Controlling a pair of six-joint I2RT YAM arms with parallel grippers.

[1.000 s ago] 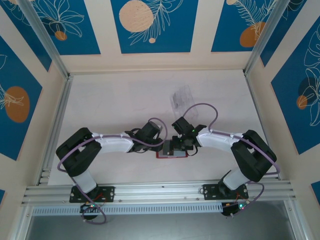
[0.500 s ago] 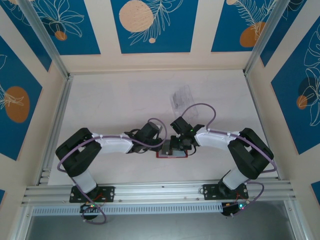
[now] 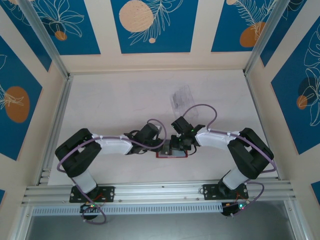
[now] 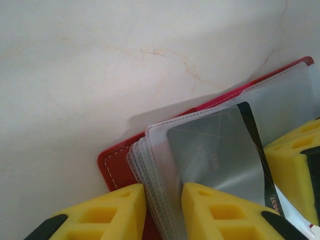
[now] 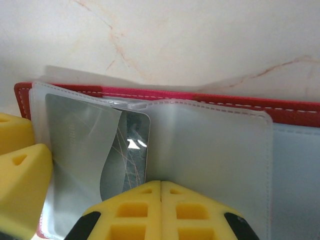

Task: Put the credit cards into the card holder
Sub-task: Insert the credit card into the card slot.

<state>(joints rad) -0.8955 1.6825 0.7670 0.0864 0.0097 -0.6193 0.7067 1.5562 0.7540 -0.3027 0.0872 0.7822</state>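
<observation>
Red card holder (image 5: 200,97) open, dark card (image 5: 135,160) seemingly sleeved

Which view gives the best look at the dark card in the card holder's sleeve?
Left wrist: the dark card lies large, its corner and black edge plain. Right wrist has it mostly veiled by a clear sleeve. From top external it is too small to tell.

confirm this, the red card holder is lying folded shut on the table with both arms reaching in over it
No. The red card holder is not folded shut: it lies open, clear sleeves spread and a dark card among them, as the right wrist view shows. It is on the table, the left arm and right arm reaching in over it.
</observation>
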